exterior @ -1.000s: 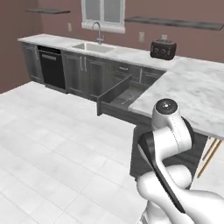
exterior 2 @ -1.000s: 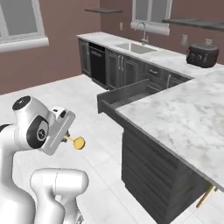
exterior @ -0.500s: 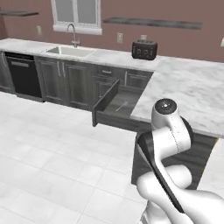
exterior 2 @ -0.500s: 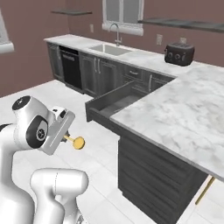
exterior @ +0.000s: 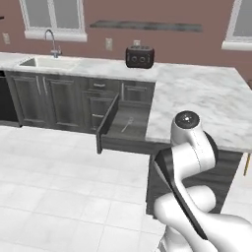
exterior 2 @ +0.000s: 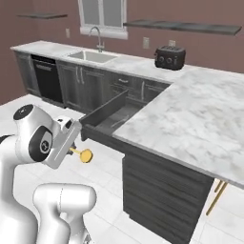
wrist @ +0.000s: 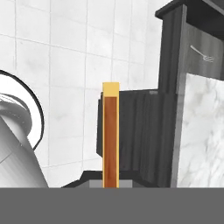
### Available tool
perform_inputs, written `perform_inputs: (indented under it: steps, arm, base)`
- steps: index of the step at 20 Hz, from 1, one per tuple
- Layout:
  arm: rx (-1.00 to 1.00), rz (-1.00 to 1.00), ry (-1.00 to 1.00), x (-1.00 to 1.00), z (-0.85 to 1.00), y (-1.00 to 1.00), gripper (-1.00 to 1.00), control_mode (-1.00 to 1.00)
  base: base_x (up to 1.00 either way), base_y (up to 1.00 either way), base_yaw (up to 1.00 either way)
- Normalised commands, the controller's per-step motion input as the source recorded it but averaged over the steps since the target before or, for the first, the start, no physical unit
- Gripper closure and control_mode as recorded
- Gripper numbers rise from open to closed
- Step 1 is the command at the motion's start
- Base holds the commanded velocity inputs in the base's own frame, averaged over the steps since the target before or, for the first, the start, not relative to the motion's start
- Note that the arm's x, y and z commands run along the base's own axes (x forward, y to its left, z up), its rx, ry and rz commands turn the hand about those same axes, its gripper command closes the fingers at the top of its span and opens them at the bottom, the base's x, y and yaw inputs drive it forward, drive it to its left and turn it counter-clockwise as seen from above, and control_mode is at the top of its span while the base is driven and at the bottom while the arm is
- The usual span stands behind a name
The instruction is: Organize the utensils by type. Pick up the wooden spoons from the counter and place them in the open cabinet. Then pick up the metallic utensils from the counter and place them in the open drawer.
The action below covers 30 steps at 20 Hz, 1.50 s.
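Pincer point(exterior 2: 71, 150) clamped on yellow-gold spoon point(exterior 2: 82, 154), over floor.

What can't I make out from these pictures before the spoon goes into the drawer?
- Gripper: fingertips hidden behind the hand in the right base view.
- Gold spoon: handle cut off by the hand view's bottom edge.
- Fork in the drawer: too small to show detail.
- Drawer's rear end: hidden by the counter.

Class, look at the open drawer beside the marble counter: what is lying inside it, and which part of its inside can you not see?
A small silver fork lies on the floor of the open drawer. The drawer's rear part runs under the counter, so that part is hidden.
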Motion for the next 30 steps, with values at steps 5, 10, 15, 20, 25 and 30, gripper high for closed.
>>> perform_inputs:
  steps: [5,10,15,20,25,30]
  arm:
    - [0.00,0.00,0.00,0.00,0.00,0.00,1.00,1.00]
    - [0.00,0.00,0.00,0.00,0.00,0.00,1.00,1.00]
    - [0.00,0.00,0.00,0.00,0.00,0.00,1.00,1.00]
    - [0.00,0.00,0.00,0.00,0.00,0.00,1.00,1.00]
    - [0.00,0.00,0.00,0.00,0.00,0.00,1.00,1.00]
    - [0.00,0.00,0.00,0.00,0.00,0.00,1.00,1.00]
  base:
    - [0.52,0.37,-0.31]
    - [0.56,0.39,-0.30]
    - [0.57,0.45,-0.31]
    - [0.50,0.42,-0.32]
    - [0.40,0.37,-0.34]
    - [0.30,0.31,-0.32]
